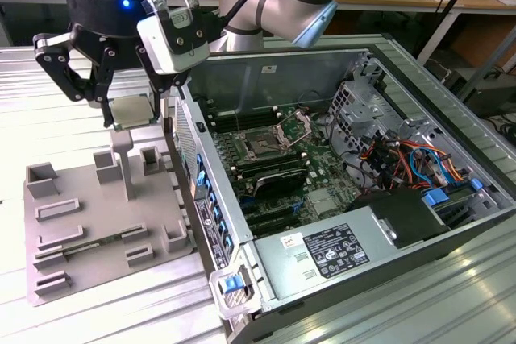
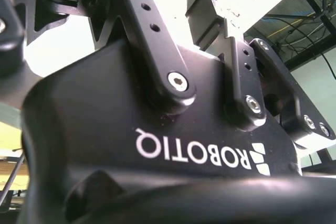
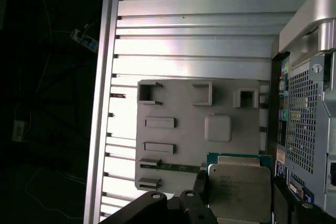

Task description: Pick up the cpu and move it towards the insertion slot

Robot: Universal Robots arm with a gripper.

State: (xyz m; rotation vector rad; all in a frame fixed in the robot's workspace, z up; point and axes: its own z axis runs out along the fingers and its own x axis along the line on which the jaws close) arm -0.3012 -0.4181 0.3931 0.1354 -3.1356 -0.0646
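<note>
Pincer [image 1: 131, 114] clamped on cpu [image 1: 133, 110] above grey fixture [image 1: 89, 223] (well apart from insertion slot [image 1: 262, 147] inside pc case [image 1: 419, 78]).

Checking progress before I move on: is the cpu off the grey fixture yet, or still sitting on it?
Off it. The gripper holds the cpu above the grey fixture; the first wrist view shows the cpu between the fingers.

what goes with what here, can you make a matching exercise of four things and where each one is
Things:
1. cpu
2. insertion slot
3. grey plastic fixture
4. gripper

Places or states:
a. on the ribbed metal table beside the computer case
b. held between the fingers, lifted above the fixture
c. on the motherboard inside the open case
d. shut on the chip

Pairs: 1-b, 2-c, 3-a, 4-d
</note>
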